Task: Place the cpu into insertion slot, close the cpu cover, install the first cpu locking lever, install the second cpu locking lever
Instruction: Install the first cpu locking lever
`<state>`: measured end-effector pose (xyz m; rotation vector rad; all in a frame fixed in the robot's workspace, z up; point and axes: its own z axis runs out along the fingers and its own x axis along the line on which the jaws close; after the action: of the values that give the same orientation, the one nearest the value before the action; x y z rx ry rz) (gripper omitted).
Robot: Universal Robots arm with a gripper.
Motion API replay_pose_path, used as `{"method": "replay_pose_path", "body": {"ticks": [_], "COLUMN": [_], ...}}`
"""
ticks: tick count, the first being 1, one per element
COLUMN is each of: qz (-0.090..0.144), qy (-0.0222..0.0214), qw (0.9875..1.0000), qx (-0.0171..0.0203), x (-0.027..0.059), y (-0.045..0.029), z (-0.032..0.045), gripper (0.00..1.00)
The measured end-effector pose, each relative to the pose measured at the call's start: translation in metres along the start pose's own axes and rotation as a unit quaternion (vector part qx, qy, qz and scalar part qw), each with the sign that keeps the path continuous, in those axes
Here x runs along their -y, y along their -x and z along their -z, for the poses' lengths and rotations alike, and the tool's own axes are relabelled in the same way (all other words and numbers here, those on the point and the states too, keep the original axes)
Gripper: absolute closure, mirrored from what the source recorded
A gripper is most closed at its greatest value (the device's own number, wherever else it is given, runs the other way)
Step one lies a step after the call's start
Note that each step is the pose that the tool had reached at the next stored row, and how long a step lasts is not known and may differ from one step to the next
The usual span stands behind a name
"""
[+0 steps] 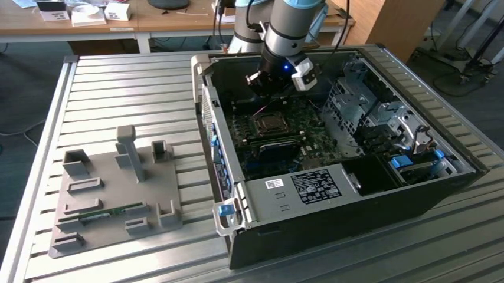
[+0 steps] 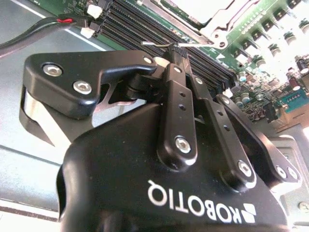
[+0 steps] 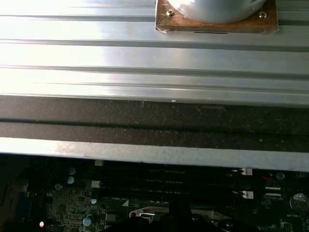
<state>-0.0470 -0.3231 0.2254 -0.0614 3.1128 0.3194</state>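
Passing, from the exterior view's left, a grey fixture block (image 1: 118, 194) lying on the ribbed worktop (image 1: 118, 82), with open slats all round. Meeting the open computer case (image 1: 331, 194), walls hemming in the motherboard (image 1: 315, 138). Hanging inside, just above the cpu (image 1: 272, 122) lying in its socket and framed by the cpu cover (image 2: 219, 31): gripper (image 1: 270, 97), fingers (image 2: 176, 111) pressing closed tip to tip beside a thin wire lever (image 2: 154, 44).
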Motion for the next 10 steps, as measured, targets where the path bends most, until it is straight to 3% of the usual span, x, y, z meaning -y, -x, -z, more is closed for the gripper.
{"method": "replay_pose_path", "body": {"ticks": [10], "qz": [0.0], "qy": [0.0013], "qw": [1.0], "qx": [0.0001], "x": [-0.0001], "y": [0.0], "z": [-0.0003], "gripper": [0.89]}}
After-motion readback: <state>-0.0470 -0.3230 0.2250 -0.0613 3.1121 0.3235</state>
